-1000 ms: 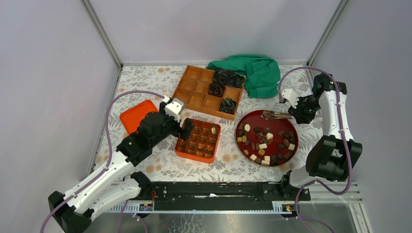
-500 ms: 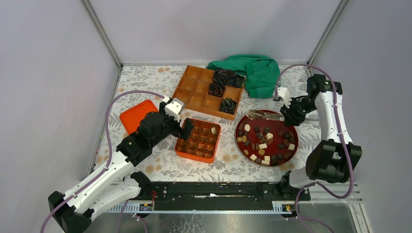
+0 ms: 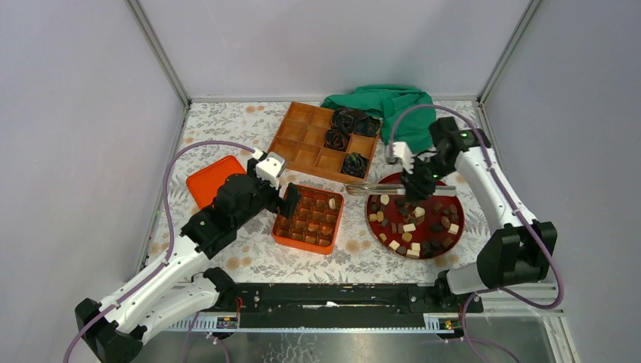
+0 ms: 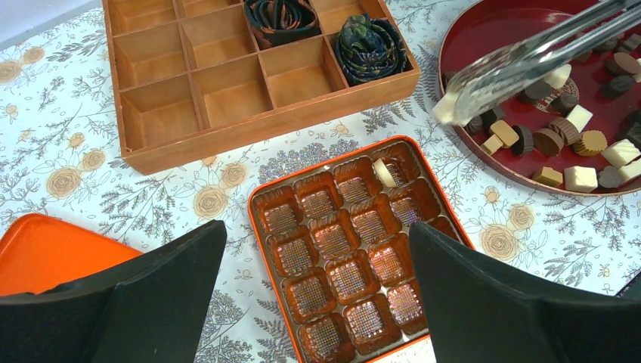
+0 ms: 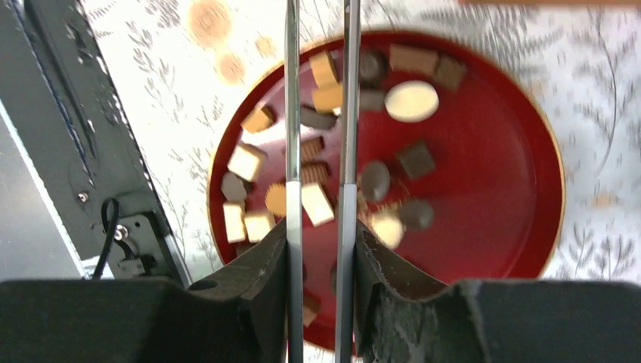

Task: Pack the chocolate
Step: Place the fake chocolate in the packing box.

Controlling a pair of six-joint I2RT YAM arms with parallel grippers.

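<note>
Several dark, tan and cream chocolate pieces [image 3: 412, 227] lie on a round red plate [image 3: 435, 206]. An orange compartment box [image 3: 308, 218] stands left of it with one cream piece [image 4: 385, 172] in a far-right cell. My right gripper [image 3: 418, 181] is shut on metal tongs [image 3: 378, 186] that reach left over the plate's far-left rim. The tongs [image 4: 529, 57] pinch a cream piece [image 4: 447, 108] at their tip. The right wrist view shows the tongs' arms [image 5: 293, 113] between my right gripper's [image 5: 320, 234] pads above the plate [image 5: 499, 174]. My left gripper [image 4: 317, 227] hovers open over the box's left side.
A wooden divided tray [image 3: 310, 140] with black rosette bundles [image 4: 368, 38] stands behind the orange box. A green cloth [image 3: 397, 113] lies at the back right. The orange lid [image 3: 212, 180] lies at the left. A black rail runs along the near edge.
My right arm has swung left with the tongs, from the plate's far right edge to over its far-left rim, tip toward the orange box. My left arm has not moved.
</note>
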